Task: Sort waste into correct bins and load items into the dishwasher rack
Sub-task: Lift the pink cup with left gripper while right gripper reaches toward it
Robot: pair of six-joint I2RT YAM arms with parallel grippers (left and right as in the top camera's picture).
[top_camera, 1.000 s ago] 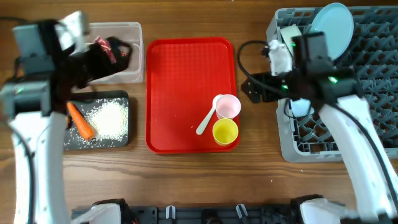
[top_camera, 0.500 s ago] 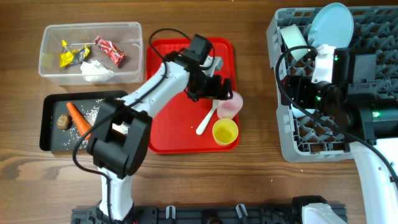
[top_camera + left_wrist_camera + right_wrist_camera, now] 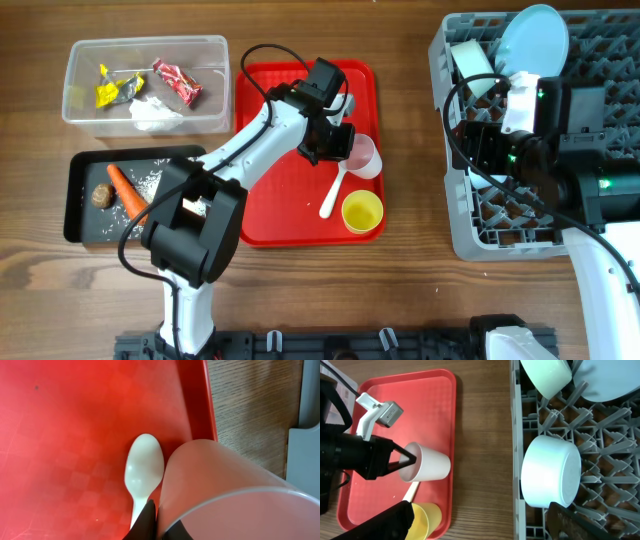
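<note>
Left fingers point(image 3: 338, 152): clamped together on the rim of the pink cup point(image 3: 362, 155); half a second earlier they stood apart beside it.
Pink cup: over the right part of the red tray point(image 3: 280, 200), now tipped onto its side with its mouth toward the left arm and its base toward the tray's right edge. Before, it stood upright, a little nearer the yellow cup point(image 3: 362, 211). Whether its wall rests on the tray cannot be told.
Left wrist view: one dark finger point(image 3: 145, 520) sits against the outside of the cup's rim, and the bowl of the white spoon point(image 3: 144, 467) lies just beside the cup wall.
White spoon: flat on the tray to the left of the two cups, turned slightly from before.
Yellow cup: upright near the tray's front right corner, unmoved.
Right fingers point(image 3: 395, 522): wide apart and holding nothing, above the left side of the dishwasher rack point(image 3: 600, 60); the arm's pose matches half a second ago.
Rack load: the blue plate point(image 3: 535, 38) stands on edge at the back, one bowl point(image 3: 475, 58) is tilted beside it, and the second bowl point(image 3: 551, 477) lies mouth-down nearer the front.
Clear tub point(image 3: 75, 100): holds the yellow wrapper point(image 3: 108, 90), the red wrapper point(image 3: 178, 82) and the tissue point(image 3: 152, 112), unchanged.
Black tray point(image 3: 80, 225): holds the carrot point(image 3: 127, 192), the brown lump point(image 3: 100, 195) and the scattered rice point(image 3: 150, 180), unchanged.
Desk point(image 3: 400, 300): wood, carrying all of these.
</note>
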